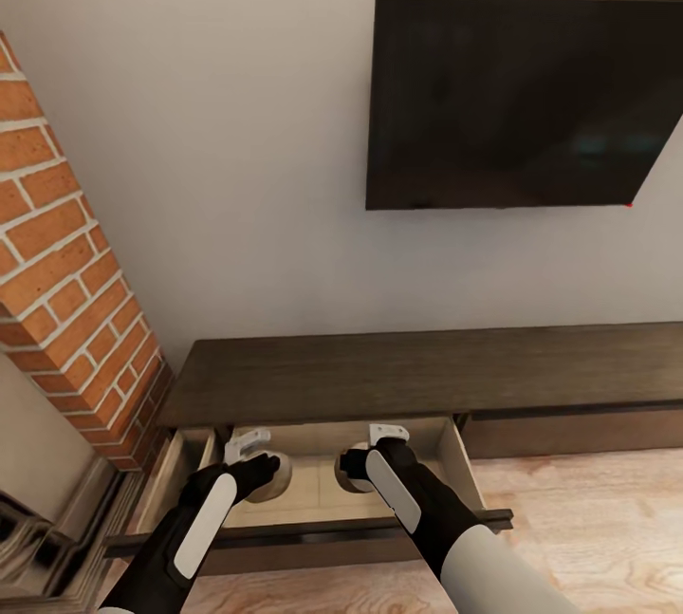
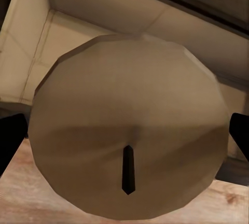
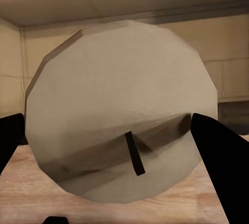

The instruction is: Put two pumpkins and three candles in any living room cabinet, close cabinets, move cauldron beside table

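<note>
The robot faces the cabinet (image 1: 417, 372), a long low dark-brown unit against a pale wall, with its leftmost drawer (image 1: 318, 491) pulled out and showing a pale beige inside. Both arms reach down over the open drawer. The left gripper (image 1: 258, 474) holds a round, pale beige candle (image 1: 275, 484) over the left part of the drawer; in the left wrist view the same candle (image 2: 129, 130) sits between the two dark fingers (image 2: 10, 138), its short dark wick pointing toward the camera, and the fingers lie at its two sides, so the jaws are closed on it. The right gripper (image 1: 353, 465) holds a second pale candle (image 1: 351, 479) over the middle of the drawer, near the first one but apart from it; in the right wrist view this candle (image 3: 122, 110) is clasped between the black fingers (image 3: 220, 149), one of them pressing plainly against its side, wick again toward the camera, with the drawer's beige walls behind it. Whether either candle touches the drawer floor cannot be told. A dark television (image 1: 517, 102) hangs on the wall above the cabinet, a red brick column (image 1: 66, 291) stands at the left, and a light wooden floor (image 1: 588, 519) lies in front
</note>
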Robot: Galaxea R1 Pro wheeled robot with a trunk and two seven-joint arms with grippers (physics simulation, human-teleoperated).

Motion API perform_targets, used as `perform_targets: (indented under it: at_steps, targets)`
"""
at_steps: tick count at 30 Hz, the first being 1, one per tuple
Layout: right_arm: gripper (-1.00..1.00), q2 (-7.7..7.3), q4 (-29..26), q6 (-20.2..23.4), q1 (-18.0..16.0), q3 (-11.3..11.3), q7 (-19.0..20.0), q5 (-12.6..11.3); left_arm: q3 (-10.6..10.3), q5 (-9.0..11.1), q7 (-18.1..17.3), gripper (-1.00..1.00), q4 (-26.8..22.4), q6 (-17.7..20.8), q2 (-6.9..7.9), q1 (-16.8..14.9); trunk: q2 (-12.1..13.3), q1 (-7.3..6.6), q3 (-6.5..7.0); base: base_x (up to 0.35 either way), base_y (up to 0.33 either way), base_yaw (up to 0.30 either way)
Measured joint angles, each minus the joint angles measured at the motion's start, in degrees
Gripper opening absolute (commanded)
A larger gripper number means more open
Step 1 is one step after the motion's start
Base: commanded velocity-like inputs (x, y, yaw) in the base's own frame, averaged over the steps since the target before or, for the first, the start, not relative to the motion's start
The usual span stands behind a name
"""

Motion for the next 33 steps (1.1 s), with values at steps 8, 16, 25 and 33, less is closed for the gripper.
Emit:
perform_targets:
  at_steps: [8,16,25,33]
  targets:
    - [-1.00,0.00,0.00,-0.03,0.00,0.00,0.00,-0.05,0.12,-0.08,0.00,-1.00,-0.17,0.04,0.00,0.00,0.00,0.00,0.00,0.058,0.153,0.000]
    - [-1.00,0.00,0.00,-0.08,0.00,-0.06,0.00,-0.02,0.13,-0.05,0.00,-1.00,-0.18,0.03,-0.01,0.00,0.00,0.00,0.00,0.085,0.006,0.000]
    - [-1.00,0.00,0.00,-2.57,0.00,-0.02,0.00,0.17,0.05,-0.04,0.00,-1.00,-0.18,0.04,-0.08,0.00,-1.19,0.65,-0.53,0.005,0.000,0.000]
    - [-1.00,0.00,0.15,-2.87,0.01,0.25,-0.01,0.64,-0.28,0.06,0.00,-1.00,-0.18,0.04,-0.11,0.01,-4.40,2.41,-1.97,0.000,0.000,0.000]
